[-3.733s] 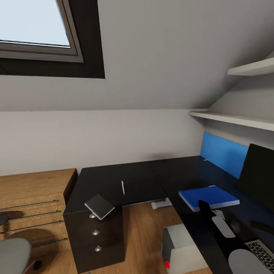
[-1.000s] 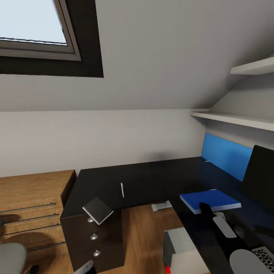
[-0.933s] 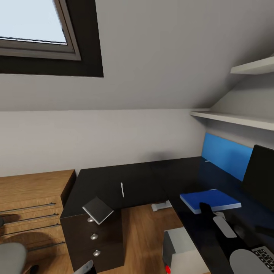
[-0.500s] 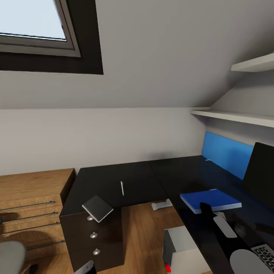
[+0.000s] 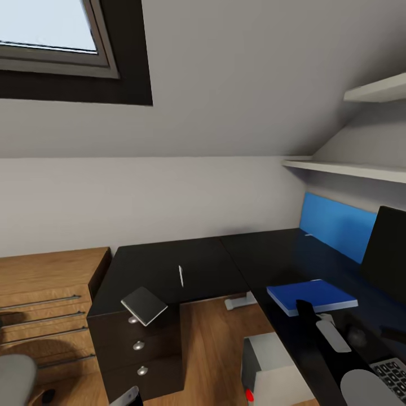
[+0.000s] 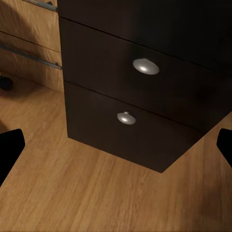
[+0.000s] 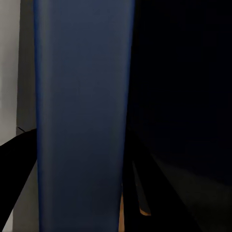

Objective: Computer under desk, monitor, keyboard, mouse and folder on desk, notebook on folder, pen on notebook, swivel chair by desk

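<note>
On the black L-shaped desk (image 5: 265,256), the blue folder (image 5: 311,295) lies flat in front of the black monitor (image 5: 389,254). The grey notebook (image 5: 144,305) sits on the desk corner above the drawer unit (image 6: 140,96), with the thin pen (image 5: 181,276) beside it. A corner of the keyboard (image 5: 393,375) shows near a small dark dome, probably the mouse (image 5: 356,336). The grey computer (image 5: 270,369) stands on the floor under the desk. My right gripper (image 7: 79,179) has the folder's near edge between its fingers. My left gripper (image 6: 116,150) is open, low before the drawers.
A light-wood cabinet (image 5: 45,282) stands left of the desk. The swivel chair's grey seat (image 5: 14,378) shows at the lower left corner. A blue wall panel (image 5: 335,225) and white shelves (image 5: 349,168) run along the right wall. A skylight (image 5: 51,34) sits in the sloped ceiling.
The whole head view has drifted a little, so the camera moved. My left gripper's tip has come into view at the bottom edge. Notebook, pen and folder lie where they were.
</note>
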Motion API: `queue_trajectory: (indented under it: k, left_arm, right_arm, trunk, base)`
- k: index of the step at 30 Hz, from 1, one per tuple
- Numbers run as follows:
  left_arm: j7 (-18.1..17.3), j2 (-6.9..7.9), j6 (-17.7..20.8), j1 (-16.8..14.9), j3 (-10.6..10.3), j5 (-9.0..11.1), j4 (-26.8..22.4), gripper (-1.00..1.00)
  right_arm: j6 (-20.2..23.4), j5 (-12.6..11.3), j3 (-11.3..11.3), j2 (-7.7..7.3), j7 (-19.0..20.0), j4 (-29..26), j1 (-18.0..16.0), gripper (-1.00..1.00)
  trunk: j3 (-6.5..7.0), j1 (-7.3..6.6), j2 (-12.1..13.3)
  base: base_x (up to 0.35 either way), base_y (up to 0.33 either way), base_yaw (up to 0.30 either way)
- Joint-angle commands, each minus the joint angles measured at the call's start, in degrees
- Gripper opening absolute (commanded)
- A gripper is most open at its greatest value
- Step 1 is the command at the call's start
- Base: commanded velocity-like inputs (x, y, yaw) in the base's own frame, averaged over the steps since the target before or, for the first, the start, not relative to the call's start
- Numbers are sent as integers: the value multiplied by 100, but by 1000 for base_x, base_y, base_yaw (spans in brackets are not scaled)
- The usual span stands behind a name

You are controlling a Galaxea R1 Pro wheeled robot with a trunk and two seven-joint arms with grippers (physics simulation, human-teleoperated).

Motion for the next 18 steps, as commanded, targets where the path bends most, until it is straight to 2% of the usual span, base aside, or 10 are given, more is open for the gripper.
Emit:
queue_trajectory:
  k: [1, 13, 18]
  left_arm:
    - [49, 4, -22, -6, -49, 24, -1, 100]
    - [49, 4, -22, -6, -49, 24, -1, 100]
    - [49, 4, -22, -6, -49, 24, -1, 100]
  right_arm:
    - [30, -20, -17, 2, -25, -13, -3, -100]
    - [28, -20, -17, 4, 1, -9, -3, -100]
    - [28, -20, -17, 4, 1, -8, 0, -100]
  trunk:
    - [-26, 23, -46]
    - [-241, 286, -527]
    - [-259, 308, -567]
  base:
    - [0, 0, 0]
    - [0, 0, -3]
    - [0, 0, -160]
